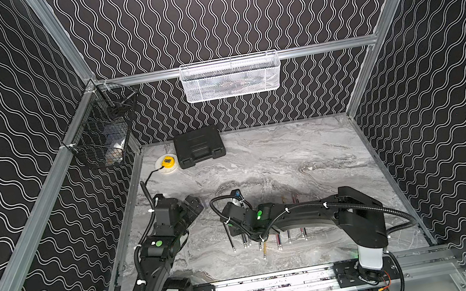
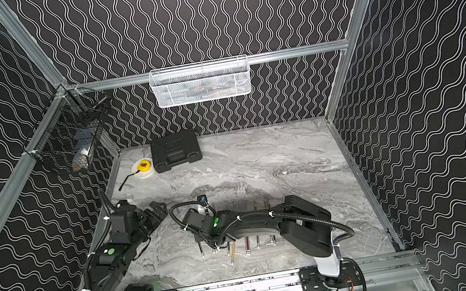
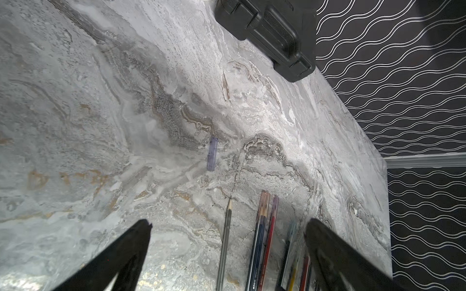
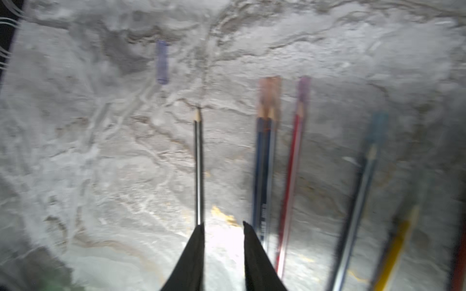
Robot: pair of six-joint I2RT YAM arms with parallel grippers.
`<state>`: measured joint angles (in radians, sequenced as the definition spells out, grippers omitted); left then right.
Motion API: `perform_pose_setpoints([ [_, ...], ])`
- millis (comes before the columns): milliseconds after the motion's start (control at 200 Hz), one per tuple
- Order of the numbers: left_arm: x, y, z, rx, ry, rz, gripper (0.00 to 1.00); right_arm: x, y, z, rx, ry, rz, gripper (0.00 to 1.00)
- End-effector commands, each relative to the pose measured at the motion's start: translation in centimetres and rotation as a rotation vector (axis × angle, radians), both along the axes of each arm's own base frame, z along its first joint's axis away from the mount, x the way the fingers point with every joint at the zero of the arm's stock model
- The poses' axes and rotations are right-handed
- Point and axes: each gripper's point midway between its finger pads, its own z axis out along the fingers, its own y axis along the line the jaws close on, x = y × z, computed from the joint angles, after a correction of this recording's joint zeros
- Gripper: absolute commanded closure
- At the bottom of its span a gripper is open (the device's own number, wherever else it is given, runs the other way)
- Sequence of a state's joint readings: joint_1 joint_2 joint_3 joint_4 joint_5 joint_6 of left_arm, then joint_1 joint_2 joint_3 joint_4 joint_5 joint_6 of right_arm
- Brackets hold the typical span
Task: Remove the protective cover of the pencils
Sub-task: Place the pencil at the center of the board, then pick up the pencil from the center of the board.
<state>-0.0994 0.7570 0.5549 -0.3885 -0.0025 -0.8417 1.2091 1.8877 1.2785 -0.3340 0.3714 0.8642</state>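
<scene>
gaping wide, left claw [image 3: 228, 223]; right claw [image 4: 223, 224] slightly parted, empty, between pencils [image 4: 263, 163].

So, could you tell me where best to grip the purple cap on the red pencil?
I'd pinch the purple cap across its width, coming straight down: the red pencil lies flat on the table, with gaps either side of the cap.

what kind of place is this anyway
Most likely a robot lab test cell: an aluminium frame holding patterned walls, a left arm and right arm mounted on a front rail, and pencils laid in a row on a marble-look tabletop.
</scene>
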Motion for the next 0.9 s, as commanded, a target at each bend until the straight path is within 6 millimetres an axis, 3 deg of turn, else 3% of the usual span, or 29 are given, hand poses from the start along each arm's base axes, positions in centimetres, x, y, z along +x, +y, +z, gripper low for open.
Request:
perform_pose_setpoints([
  [0,0.6,-0.1,1.1,0.018,-0.042,-0.019,0.01,0.1,-1.2,-0.7,-0.046,0.001,-0.049,0.75],
  [95,0.9,-0.8,1.0,0.077,-0.056,-0.113,0.01,0.0,-1.3,-1.6,-0.068,0.016,-0.051,0.77],
  [285,1.9,-3.1,0.4,0.030,-0.074,-0.241,0.01,0.0,-0.9,-2.6,-0.087,0.031,-0.045,0.79],
  [545,2.1,-3.0,0.2,0.034,-0.069,-0.233,0.01,0.0,-0.4,-3.8,-0.121,0.047,-0.043,0.80],
  [656,2.0,-2.8,0.3,0.039,-0.072,-0.228,0.01,0.2,-0.5,-3.5,-0.126,0.044,-0.051,0.81],
  [681,2.0,-2.8,0.4,0.039,-0.074,-0.227,0.01,0.0,-0.7,-4.7,-0.153,0.053,-0.050,0.81],
  [896,1.7,-2.5,0.7,0.041,-0.082,-0.207,0.01,0.0,-0.4,-5.4,-0.160,0.063,-0.046,0.81],
])
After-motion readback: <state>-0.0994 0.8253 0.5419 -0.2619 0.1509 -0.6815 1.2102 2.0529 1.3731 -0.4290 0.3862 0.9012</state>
